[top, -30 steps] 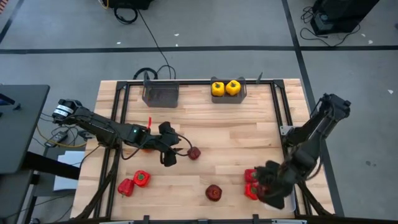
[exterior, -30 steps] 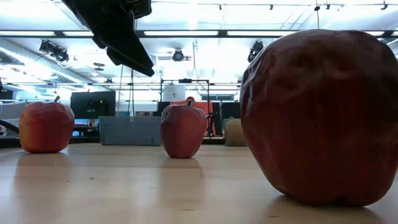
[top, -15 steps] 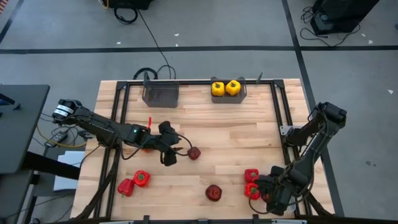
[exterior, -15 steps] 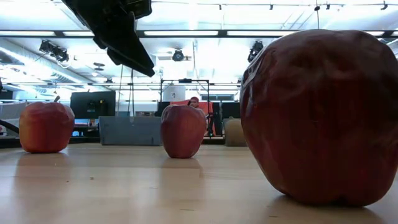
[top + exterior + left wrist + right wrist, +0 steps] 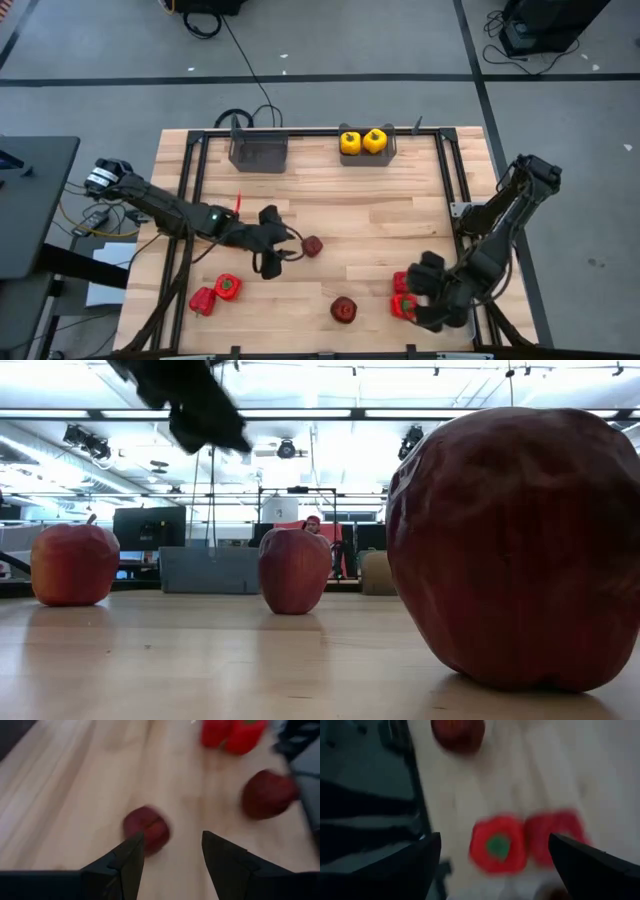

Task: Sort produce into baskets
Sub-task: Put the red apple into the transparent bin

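Note:
My left gripper is open just left of a dark red apple, which lies on the table ahead of its fingers in the left wrist view. A second apple lies near the front edge. My right gripper is open wide beside two red bell peppers at the near right; both peppers show between its fingers. Two more red peppers lie at the near left. Two yellow peppers sit in the far grey bin. The clear tray shows in part, under my right arm.
A second grey bin stands at the far left with nothing showing in it. A dark metal frame runs around the tabletop. In the low view one apple sits close to the camera and two more stand farther off.
My right gripper has stayed over the two red peppers, shifting only a little. My left gripper has shifted a little beside the apple. The produce has stayed where it was.

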Controlling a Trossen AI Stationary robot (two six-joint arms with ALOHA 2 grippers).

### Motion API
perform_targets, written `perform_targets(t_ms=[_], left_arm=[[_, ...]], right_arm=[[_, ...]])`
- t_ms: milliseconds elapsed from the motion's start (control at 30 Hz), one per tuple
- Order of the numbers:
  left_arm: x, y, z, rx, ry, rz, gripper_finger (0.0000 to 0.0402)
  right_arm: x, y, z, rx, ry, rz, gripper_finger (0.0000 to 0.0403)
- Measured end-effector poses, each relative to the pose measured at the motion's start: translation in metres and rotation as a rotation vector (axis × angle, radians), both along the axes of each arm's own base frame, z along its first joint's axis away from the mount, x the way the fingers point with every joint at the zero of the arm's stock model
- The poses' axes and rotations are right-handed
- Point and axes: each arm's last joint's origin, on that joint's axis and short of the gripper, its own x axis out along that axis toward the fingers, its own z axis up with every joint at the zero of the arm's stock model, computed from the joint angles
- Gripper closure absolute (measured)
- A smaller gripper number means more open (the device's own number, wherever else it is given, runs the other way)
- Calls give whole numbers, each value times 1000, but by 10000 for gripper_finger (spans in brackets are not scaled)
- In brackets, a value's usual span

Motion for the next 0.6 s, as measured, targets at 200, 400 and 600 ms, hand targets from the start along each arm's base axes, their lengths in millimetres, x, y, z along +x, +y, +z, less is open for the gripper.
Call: perform_targets(t_ms=[200, 400, 600], left_arm=[[10, -30, 1, 21, -141, -178, 200], [27, -52, -18, 26, -204, -237, 200], [38, -69, -44, -12, -164, -244, 200]], right_arm=[[42, -13, -5, -133, -161, 77, 27], [88, -19, -24, -149, -238, 195, 27], [118, -4, -46, -178, -364, 405, 20]])
